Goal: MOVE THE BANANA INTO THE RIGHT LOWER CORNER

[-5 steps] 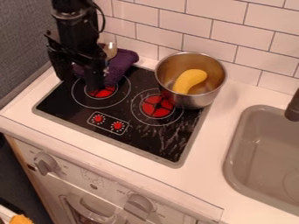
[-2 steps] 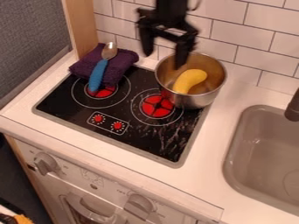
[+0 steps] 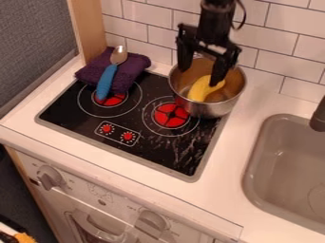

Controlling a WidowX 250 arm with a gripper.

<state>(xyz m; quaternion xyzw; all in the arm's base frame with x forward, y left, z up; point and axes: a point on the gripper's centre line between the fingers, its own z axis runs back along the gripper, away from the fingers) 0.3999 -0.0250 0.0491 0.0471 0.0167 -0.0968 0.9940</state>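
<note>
At the front, the two oven knobs [image 3: 152, 221] face out below the bench [image 3: 222, 197], where a hand can reach them. Behind the bench's front edge lies the hob [image 3: 79, 107]; its near right corner is probably where the banana is meant to go. The sink [image 3: 252, 173] is let into the bench, off the hob's right edge.

The pot [image 3: 206, 110] stands upright at the hob's far right corner, and its wall pens in the banana [image 3: 200, 90], which lies aslant inside. The gripper [image 3: 200, 77] hangs over the pot with its fingers apart, one to each side of the mouth, the right-hand one in front of the banana's far end. That spread seems meant to let them straddle the fruit; the next move is likely down, then a pinch. The risk is a finger catching the rim and dragging the pot.

At the far left corner, the cloth [image 3: 92, 71] props the spoon [image 3: 107, 83], bowl to the wall, its blue handle sloping nearer.
</note>
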